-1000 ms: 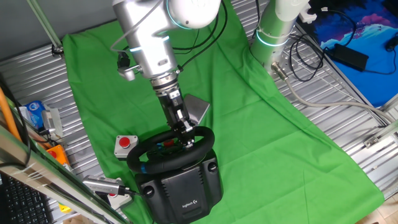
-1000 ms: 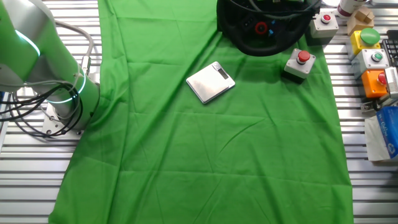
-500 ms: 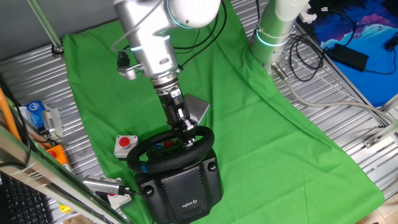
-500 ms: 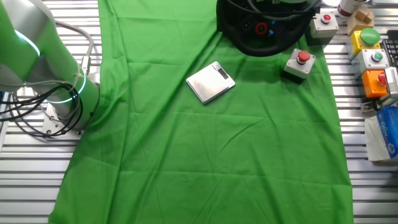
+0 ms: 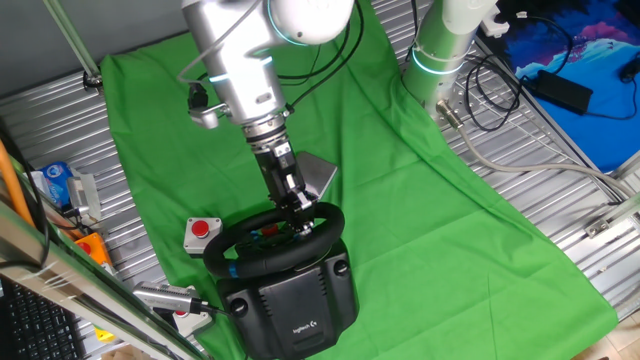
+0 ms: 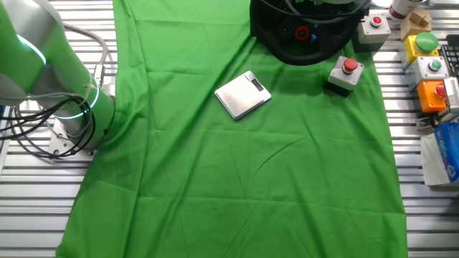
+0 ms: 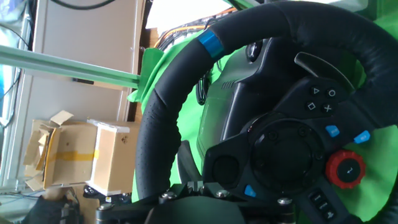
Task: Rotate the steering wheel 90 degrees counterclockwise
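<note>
The steering wheel (image 5: 262, 259) is a black thick-rimmed wheel on a bulky black base (image 5: 295, 300) with a white logo, at the near edge of the green cloth. It also shows at the top edge of the other fixed view (image 6: 301, 43). In the hand view its rim (image 7: 161, 118) with a blue stripe and its hub with red and blue buttons fill the frame. My gripper (image 5: 301, 207) reaches down onto the far side of the rim. In the hand view the gripper (image 7: 194, 183) sits against the rim's lower left part, closed around it; the fingertips are mostly hidden.
A small grey box with a red button (image 5: 200, 232) stands just left of the wheel, also seen in the other fixed view (image 6: 346, 74). A flat silver device (image 6: 242, 94) lies behind the wheel. Several button boxes (image 6: 427, 68) line the table side. The arm's base (image 5: 440, 50) stands at the cloth's far corner.
</note>
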`<state>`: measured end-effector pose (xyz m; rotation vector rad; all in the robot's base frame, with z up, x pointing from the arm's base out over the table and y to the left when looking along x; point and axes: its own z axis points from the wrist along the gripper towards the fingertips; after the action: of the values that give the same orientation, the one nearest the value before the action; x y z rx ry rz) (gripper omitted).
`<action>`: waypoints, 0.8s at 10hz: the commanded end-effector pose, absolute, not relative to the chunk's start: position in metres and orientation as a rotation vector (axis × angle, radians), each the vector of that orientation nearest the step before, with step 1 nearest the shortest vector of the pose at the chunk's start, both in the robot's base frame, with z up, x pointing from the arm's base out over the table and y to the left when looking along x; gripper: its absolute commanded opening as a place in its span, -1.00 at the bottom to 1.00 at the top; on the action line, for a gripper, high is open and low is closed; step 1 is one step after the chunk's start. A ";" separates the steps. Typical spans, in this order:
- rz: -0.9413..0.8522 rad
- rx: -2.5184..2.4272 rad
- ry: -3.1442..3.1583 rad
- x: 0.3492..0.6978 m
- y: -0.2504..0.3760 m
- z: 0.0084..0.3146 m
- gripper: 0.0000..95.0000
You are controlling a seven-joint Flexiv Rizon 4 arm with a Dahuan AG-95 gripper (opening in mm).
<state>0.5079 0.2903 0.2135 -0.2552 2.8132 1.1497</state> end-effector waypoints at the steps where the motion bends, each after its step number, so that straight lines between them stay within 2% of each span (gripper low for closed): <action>1: 1.144 -0.280 2.782 0.506 0.287 0.214 -1.00; 8: 1.163 -0.298 2.826 0.503 0.285 0.215 -1.00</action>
<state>0.5036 0.2857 0.2146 -0.3034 2.8291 1.1659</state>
